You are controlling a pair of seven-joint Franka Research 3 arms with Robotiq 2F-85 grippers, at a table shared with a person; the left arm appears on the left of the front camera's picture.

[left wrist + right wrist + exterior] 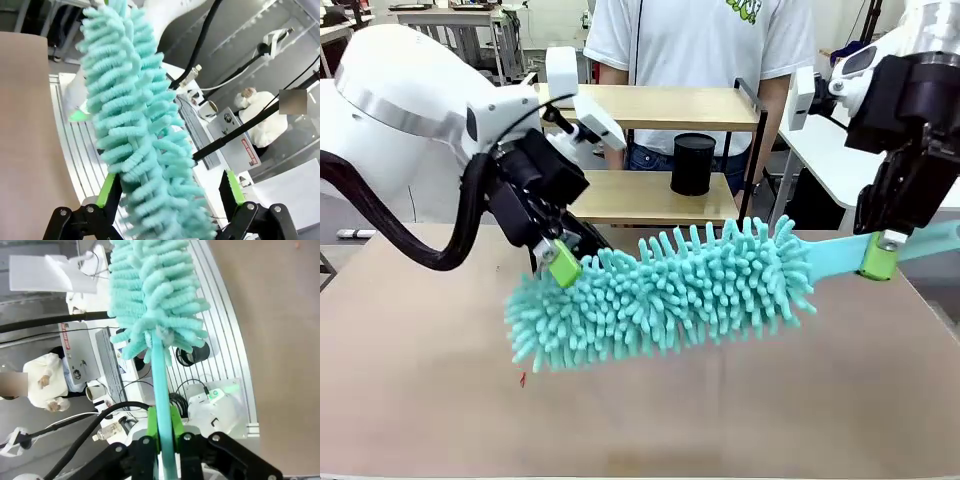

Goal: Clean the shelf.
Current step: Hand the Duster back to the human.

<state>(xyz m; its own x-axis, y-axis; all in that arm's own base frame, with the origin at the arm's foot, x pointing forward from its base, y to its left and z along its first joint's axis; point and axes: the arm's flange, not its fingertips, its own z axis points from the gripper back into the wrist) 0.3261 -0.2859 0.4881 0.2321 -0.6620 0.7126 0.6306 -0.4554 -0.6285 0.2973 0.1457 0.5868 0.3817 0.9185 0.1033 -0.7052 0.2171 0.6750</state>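
Observation:
The shelf (655, 107) stands at the far side of the table, its two light wooden boards in a thin black frame. A fluffy teal duster (670, 290) hangs level above the table in front of it. My right gripper (880, 255) is shut on the duster's flat teal handle (161, 385), with the head (155, 290) stretching away from it. My left gripper (560, 262) is open at the head's other end. In the left wrist view the duster head (135, 125) runs between the spread green pads (107, 190).
A black cylinder (693, 163) stands on the shelf's lower board. A person in a white T-shirt (700, 40) stands right behind the shelf. The brown table top (420, 390) lies below the duster, and a white table (840, 170) is at the right.

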